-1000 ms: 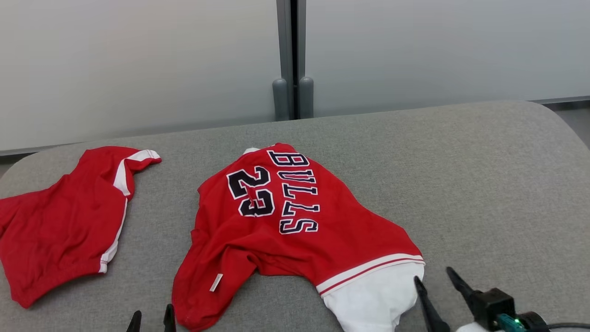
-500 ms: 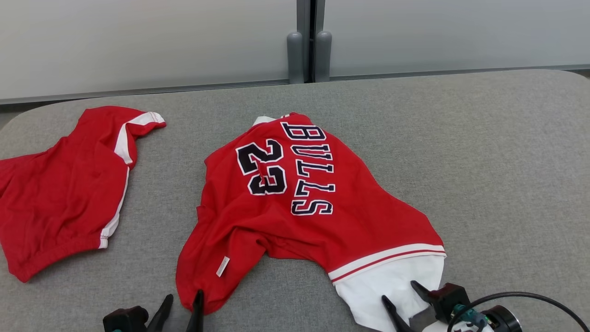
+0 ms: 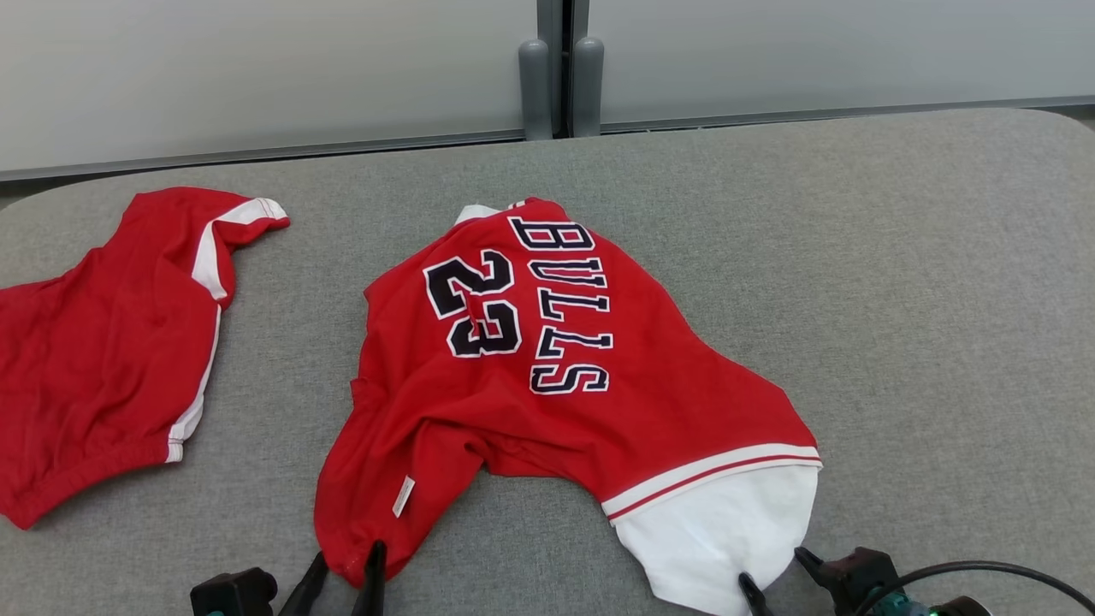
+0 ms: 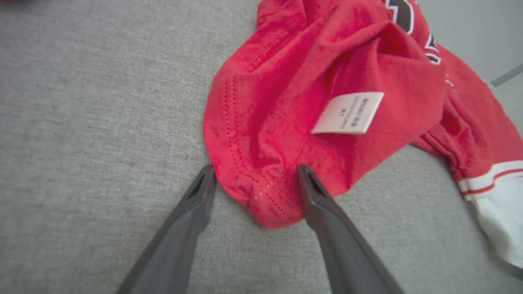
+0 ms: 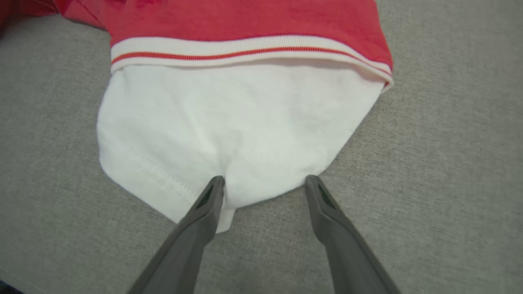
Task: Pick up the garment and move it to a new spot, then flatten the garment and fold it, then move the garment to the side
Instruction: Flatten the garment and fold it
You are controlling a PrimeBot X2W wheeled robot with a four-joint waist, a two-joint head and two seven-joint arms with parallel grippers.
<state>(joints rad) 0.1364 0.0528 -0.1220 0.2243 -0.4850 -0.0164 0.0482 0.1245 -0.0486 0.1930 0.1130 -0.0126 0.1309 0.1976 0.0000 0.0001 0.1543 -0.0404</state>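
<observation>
The garment [image 3: 667,411] is a red jersey with "BULLS 23" in black letters, lying crumpled in the middle of the grey table. A white sleeve [image 3: 719,539] sticks out at its near right. My left gripper [image 3: 348,556] is open at the near left red corner. In the left wrist view that red hem [image 4: 261,200] lies between the two fingers of the left gripper [image 4: 255,169], below a white label [image 4: 349,112]. My right gripper [image 3: 772,568] is open at the sleeve's near edge. In the right wrist view the white sleeve [image 5: 229,118] reaches between the fingers of the right gripper [image 5: 264,179].
A second red garment with white stripes [image 3: 103,342] lies at the far left of the grey padded table [image 3: 898,299]. Frosted wall panels with two grey posts [image 3: 560,81] stand behind it. A black cable [image 3: 984,569] loops by my right wrist.
The head camera has tilted down. Both grippers have come forward to the jersey's near edges, the left to the red corner, the right to the white sleeve. Both stay open.
</observation>
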